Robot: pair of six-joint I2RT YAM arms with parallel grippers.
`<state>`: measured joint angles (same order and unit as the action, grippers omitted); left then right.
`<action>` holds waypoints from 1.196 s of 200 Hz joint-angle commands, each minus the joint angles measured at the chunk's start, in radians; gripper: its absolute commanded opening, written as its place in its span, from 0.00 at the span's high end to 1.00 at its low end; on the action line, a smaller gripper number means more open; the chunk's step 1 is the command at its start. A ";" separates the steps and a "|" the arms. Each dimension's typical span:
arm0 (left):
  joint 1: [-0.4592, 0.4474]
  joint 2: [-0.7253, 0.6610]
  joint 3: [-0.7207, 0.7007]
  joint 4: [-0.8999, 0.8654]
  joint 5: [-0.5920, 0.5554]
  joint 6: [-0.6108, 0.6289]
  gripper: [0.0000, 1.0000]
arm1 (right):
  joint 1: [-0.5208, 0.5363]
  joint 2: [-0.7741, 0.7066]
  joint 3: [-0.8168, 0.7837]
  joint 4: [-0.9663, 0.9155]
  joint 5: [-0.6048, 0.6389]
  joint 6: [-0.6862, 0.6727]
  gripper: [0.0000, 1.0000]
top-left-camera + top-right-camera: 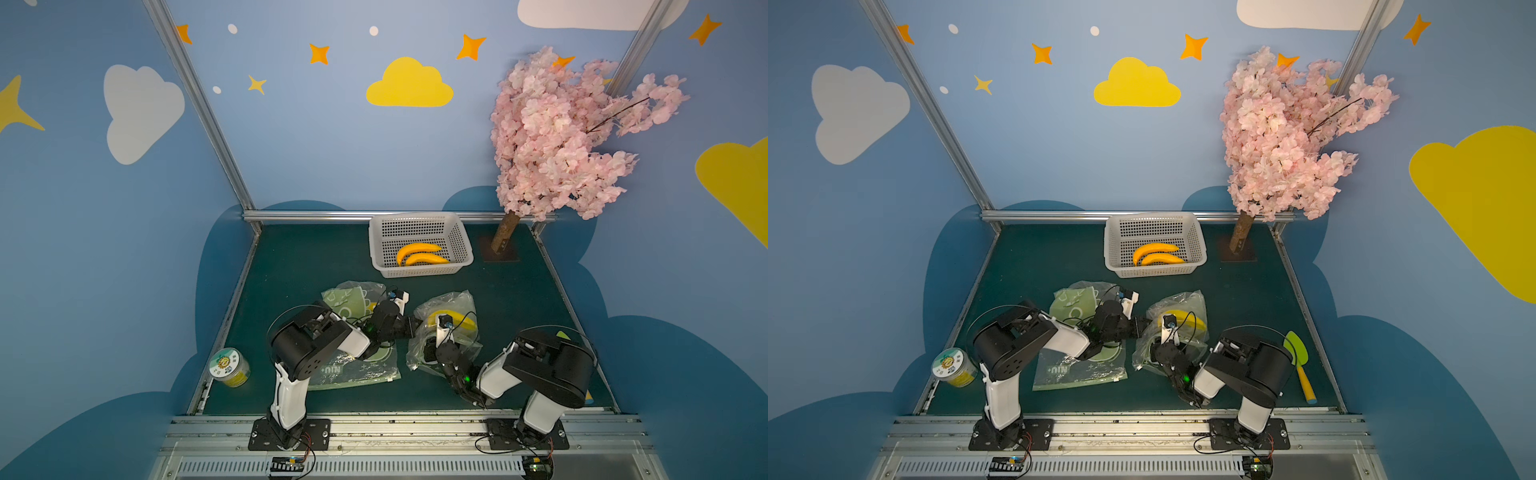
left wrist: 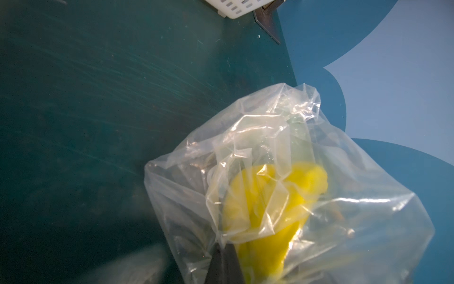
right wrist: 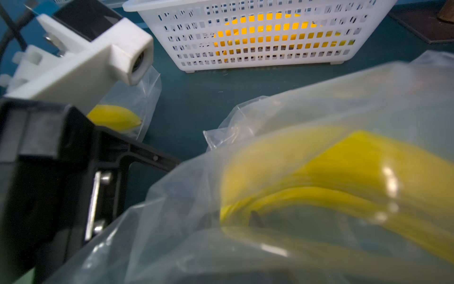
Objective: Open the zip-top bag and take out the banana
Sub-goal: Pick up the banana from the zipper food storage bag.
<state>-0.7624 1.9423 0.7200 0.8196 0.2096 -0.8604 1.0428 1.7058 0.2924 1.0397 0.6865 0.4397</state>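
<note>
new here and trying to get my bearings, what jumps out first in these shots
The big pink blossom tree at the far right corner of the table grabs the eye first. Next comes the white basket at the back, holding two orange-yellow bananas. Mid-table lies a crumpled clear bag with a yellow banana inside.

bag (image 1: 449, 301): clear, crumpled, on green mat (image 1: 316, 266) | banana (image 1: 466, 322): yellow, inside bag
</note>
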 commanded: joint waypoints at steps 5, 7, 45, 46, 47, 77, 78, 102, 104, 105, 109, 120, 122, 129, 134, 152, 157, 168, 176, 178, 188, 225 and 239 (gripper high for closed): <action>-0.006 0.017 0.012 0.004 0.012 0.010 0.97 | -0.036 -0.066 0.025 -0.205 -0.007 0.030 0.82; -0.005 0.017 0.012 0.003 0.012 0.011 0.97 | -0.038 -0.070 0.025 -0.211 -0.011 0.030 0.83; 0.005 0.024 0.029 0.011 0.008 0.004 0.97 | -0.057 -0.122 0.043 -0.345 -0.090 0.063 1.00; 0.007 0.024 0.030 0.010 0.007 0.004 0.97 | -0.058 -0.122 0.043 -0.345 -0.092 0.064 1.00; 0.006 0.023 0.030 0.010 0.008 0.004 0.97 | -0.058 -0.123 0.042 -0.345 -0.094 0.065 1.00; 0.020 0.036 0.055 0.004 -0.013 0.011 0.97 | -0.059 -0.180 0.017 -0.395 -0.188 0.062 1.00; 0.021 0.037 0.056 0.003 -0.013 0.011 0.97 | -0.059 -0.184 0.016 -0.398 -0.192 0.061 1.00; 0.037 0.057 0.092 -0.009 -0.032 0.017 0.97 | -0.058 -0.274 0.019 -0.528 -0.284 0.060 1.00; 0.037 0.058 0.095 -0.012 -0.036 0.019 0.97 | -0.058 -0.285 0.018 -0.538 -0.290 0.060 1.00; 0.038 0.059 0.097 -0.012 -0.037 0.019 0.97 | -0.058 -0.290 0.019 -0.544 -0.295 0.061 1.00; 0.039 0.063 0.103 -0.015 -0.041 0.021 0.97 | -0.058 -0.310 0.015 -0.567 -0.314 0.061 1.00; 0.045 0.072 0.117 -0.023 -0.048 0.027 0.97 | -0.058 -0.376 0.012 -0.636 -0.356 0.060 1.00; 0.047 0.073 0.119 -0.026 -0.050 0.027 0.97 | -0.057 -0.387 0.012 -0.652 -0.363 0.059 1.00; 0.050 0.077 0.126 -0.027 -0.054 0.027 0.97 | -0.058 -0.435 0.014 -0.713 -0.384 0.054 1.00; 0.052 0.079 0.129 -0.027 -0.061 0.030 0.97 | -0.058 -0.469 0.016 -0.760 -0.400 0.047 1.00; 0.054 0.081 0.140 -0.038 -0.100 0.036 0.97 | -0.058 -0.595 0.024 -0.909 -0.470 0.032 1.00; 0.054 0.082 0.147 -0.041 -0.111 0.036 0.97 | -0.059 -0.625 0.023 -0.936 -0.495 0.030 1.00; 0.052 0.089 0.164 -0.047 -0.131 0.042 0.97 | -0.058 -0.693 0.019 -0.984 -0.552 0.013 1.00; 0.052 0.096 0.177 -0.052 -0.143 0.043 0.97 | -0.058 -0.737 0.019 -1.021 -0.589 0.002 1.00; 0.053 0.098 0.181 -0.053 -0.145 0.042 0.97 | -0.059 -0.746 0.018 -1.030 -0.596 0.002 1.00; 0.051 0.105 0.197 -0.060 -0.164 0.040 0.97 | -0.059 -0.801 0.016 -1.074 -0.626 0.010 1.00; 0.038 0.122 0.242 -0.086 -0.241 0.037 0.97 | -0.059 -0.944 -0.020 -1.141 -0.722 0.025 1.00; 0.034 0.122 0.256 -0.100 -0.288 0.034 0.97 | -0.058 -0.973 -0.014 -1.180 -0.767 0.023 1.00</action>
<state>-0.7208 2.0377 0.9459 0.7563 0.0162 -0.8375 0.9852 0.7750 0.2855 -0.0254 0.0261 0.4664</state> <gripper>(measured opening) 0.050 0.049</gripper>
